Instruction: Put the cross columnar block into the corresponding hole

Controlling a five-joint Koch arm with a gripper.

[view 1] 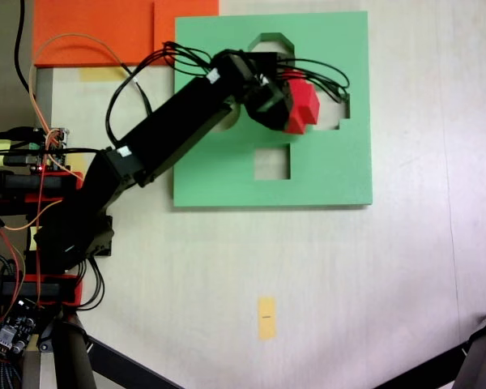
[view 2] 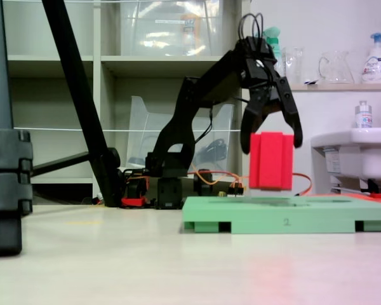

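The red cross columnar block (view 1: 304,104) (view 2: 271,162) stands upright between my gripper's fingers, its base a little above the green foam board (view 1: 324,174) (view 2: 286,221). My gripper (view 1: 296,101) (view 2: 272,145) reaches in from the left of the overhead-looking fixed view and is shut on the block's upper part. The plus-shaped cutout (view 1: 335,113) lies directly under and to the right of the block and is mostly hidden by it. An octagonal cutout (view 1: 269,42) sits at the board's far edge and a square cutout (view 1: 273,162) nearer the front.
An orange foam sheet (view 1: 97,31) lies beyond the board's left corner. The arm's base, wires and electronics (view 1: 32,162) stand at the left. A yellow tape mark (view 1: 266,316) is on the table. Tripod legs (view 2: 6,190) stand in the foreground.
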